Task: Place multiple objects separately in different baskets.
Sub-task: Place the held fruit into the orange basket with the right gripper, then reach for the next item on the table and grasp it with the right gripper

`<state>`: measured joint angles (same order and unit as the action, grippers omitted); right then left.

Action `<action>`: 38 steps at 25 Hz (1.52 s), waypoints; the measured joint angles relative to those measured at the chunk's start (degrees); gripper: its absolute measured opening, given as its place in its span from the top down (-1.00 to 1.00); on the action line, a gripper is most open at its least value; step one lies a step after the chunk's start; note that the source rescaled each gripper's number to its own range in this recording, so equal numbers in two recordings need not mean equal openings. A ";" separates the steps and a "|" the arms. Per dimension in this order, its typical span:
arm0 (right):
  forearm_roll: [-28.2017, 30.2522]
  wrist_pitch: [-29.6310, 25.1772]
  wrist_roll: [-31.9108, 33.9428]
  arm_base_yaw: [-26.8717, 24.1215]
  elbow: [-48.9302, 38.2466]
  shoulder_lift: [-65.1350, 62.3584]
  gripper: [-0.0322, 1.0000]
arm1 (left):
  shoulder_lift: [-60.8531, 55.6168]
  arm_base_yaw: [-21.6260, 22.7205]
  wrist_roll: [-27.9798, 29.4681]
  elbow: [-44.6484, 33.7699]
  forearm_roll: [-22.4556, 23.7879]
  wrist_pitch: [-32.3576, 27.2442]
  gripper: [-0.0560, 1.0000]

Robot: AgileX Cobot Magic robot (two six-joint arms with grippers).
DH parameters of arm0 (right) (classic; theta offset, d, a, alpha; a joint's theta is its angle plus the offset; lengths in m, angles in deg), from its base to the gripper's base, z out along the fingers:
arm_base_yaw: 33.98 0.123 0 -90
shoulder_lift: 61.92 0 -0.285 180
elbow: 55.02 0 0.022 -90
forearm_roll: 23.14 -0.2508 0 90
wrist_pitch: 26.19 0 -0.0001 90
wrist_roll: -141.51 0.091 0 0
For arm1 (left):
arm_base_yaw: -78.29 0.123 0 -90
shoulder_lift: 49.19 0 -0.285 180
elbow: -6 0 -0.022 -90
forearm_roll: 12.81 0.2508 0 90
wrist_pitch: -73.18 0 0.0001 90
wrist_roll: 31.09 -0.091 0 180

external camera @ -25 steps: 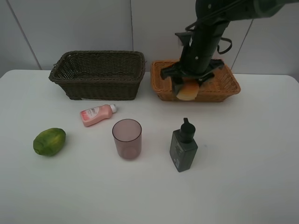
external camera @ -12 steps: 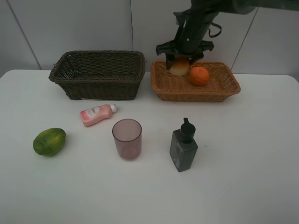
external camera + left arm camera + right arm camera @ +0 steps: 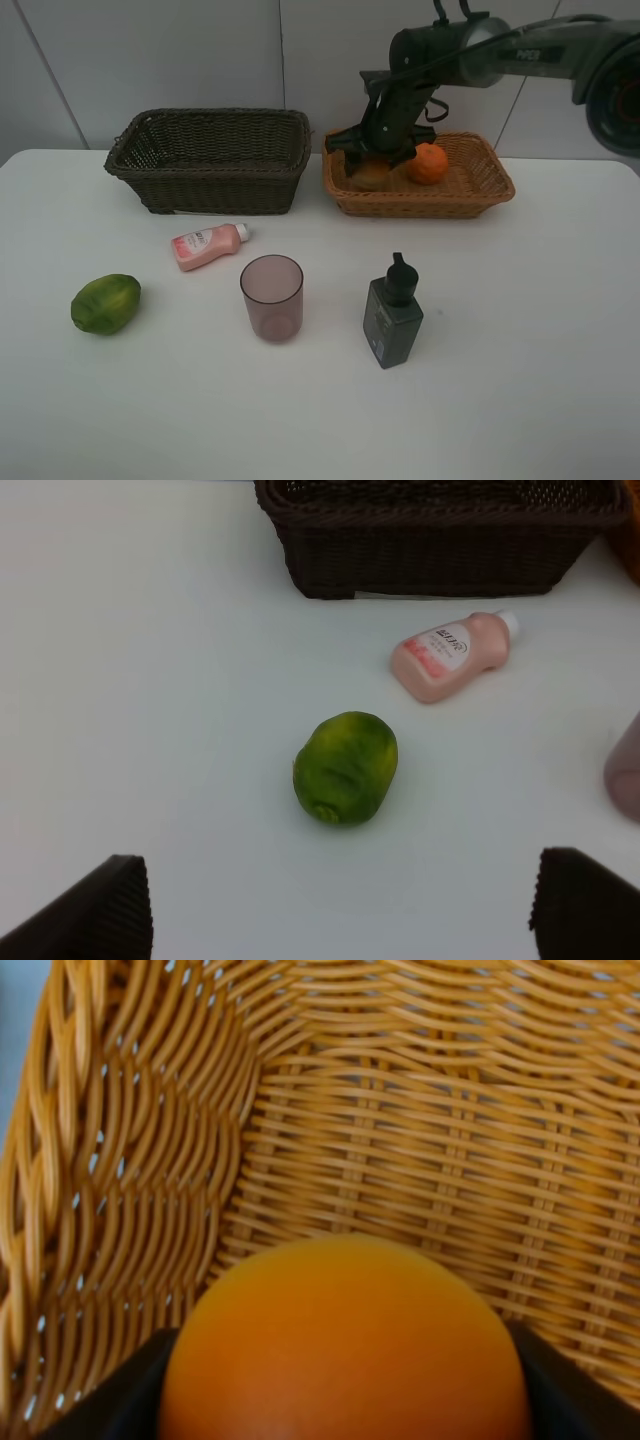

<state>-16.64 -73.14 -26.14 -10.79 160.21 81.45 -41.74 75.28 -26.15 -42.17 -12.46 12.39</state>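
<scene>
At the far left of the white surface [image 3: 520, 330] lies the green fruit [image 3: 105, 304], well apart from both baskets. The left hand [image 3: 340, 910] hangs above it with its jaws wide and nothing between them; in the left wrist view its two dark fingertips [image 3: 95, 910] sit at the corners of the picture with the fruit ahead of them. This hand does not show in the high view.

Behind the fruit and a little to its right stands the dark brown basket [image 3: 210, 160]. The pink squeeze bottle [image 3: 208, 246] lies on its side just in front of it, cap pointing right. Next comes the mauve cup [image 3: 271, 297], upright and open at the top, and then the dark green pump bottle [image 3: 392, 313], also upright and near the cup but apart from it.

Behind these, just beside the dark basket, is the light tan basket [image 3: 420, 190]. The right hand [image 3: 372, 160] reaches down into its left end and grips the peach-like fruit [image 3: 370, 172] between its fingers, with the woven wall and floor close behind it in the right wrist view. I cannot tell whether the fruit touches the floor. The orange [image 3: 427, 163] lies in the same basket, just to its right.
</scene>
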 joint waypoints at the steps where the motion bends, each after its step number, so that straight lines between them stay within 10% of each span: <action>1: 0.00 0.15 0.00 0.00 0.00 0.00 0.11 | 0.00 0.00 0.00 0.00 0.00 0.00 -0.96; 5: -0.07 0.26 0.00 0.00 0.00 0.00 -0.71 | 0.00 0.00 0.00 0.00 0.00 0.00 -0.96; 8: -0.07 -0.44 0.00 0.00 0.00 -0.76 -0.95 | 0.00 0.00 0.00 0.00 0.00 0.00 -0.96; 18: -0.01 -12.23 0.00 1.38 -6.15 -12.48 -1.00 | 0.00 0.00 0.00 0.00 0.00 0.00 -0.96; 38: -3.51 -8.75 4.85 14.56 -45.81 -41.24 -1.00 | 0.00 0.00 0.00 0.00 0.00 0.00 -0.96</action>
<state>-20.15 -81.89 -21.29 3.77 114.39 40.21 -41.74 75.28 -26.15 -42.17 -12.46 12.39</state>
